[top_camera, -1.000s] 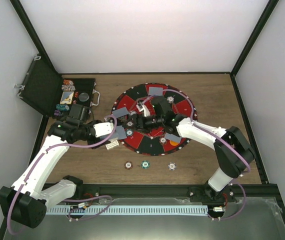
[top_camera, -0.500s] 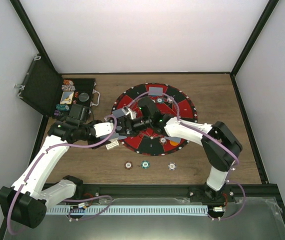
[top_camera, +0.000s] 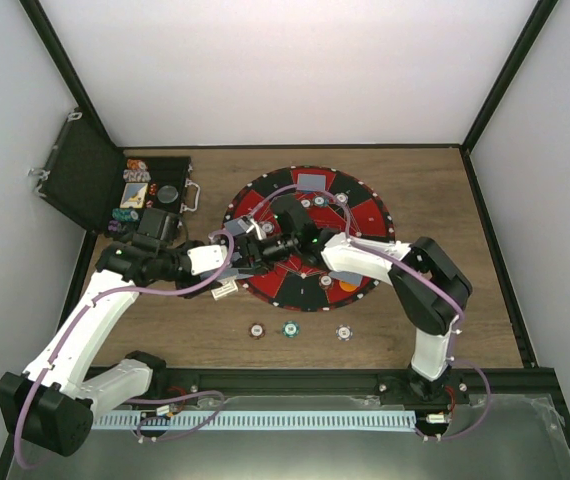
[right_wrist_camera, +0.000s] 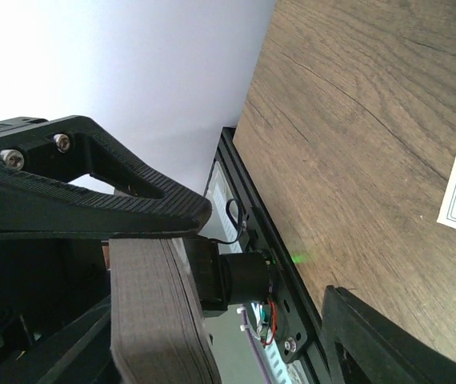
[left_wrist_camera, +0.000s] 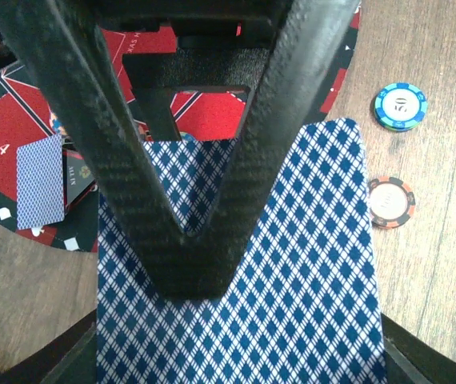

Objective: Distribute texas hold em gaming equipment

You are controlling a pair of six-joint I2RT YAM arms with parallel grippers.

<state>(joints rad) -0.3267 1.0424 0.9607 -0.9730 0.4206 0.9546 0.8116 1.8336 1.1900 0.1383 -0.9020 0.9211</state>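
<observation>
A round red-and-black poker mat [top_camera: 370,213] lies mid-worktop [top_camera: 445,200]. Over its 9 o'clock side, the left fingers [top_camera: 245,253] and right fingers [top_camera: 268,243] sit close together. A grey-blue playing card [top_camera: 312,181] lies at 12 o'clock and an orange button [top_camera: 348,285] at 5. Three poker chips [top_camera: 290,328] sit in a row beyond 6, with an open black case [top_camera: 155,190] out at 10.

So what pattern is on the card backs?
The cards have a blue-and-white diamond-lattice back, clearest in the left wrist view.

We find the mat [top_camera: 370,212] at the centre of the table [top_camera: 445,300], the case [top_camera: 165,190] behind it to the left, three chips [top_camera: 290,328] in a row before it, single cards [top_camera: 313,181] on its segments, a button [top_camera: 348,286] on its near right part, and the deck [left_wrist_camera: 292,280] above its left edge.
</observation>
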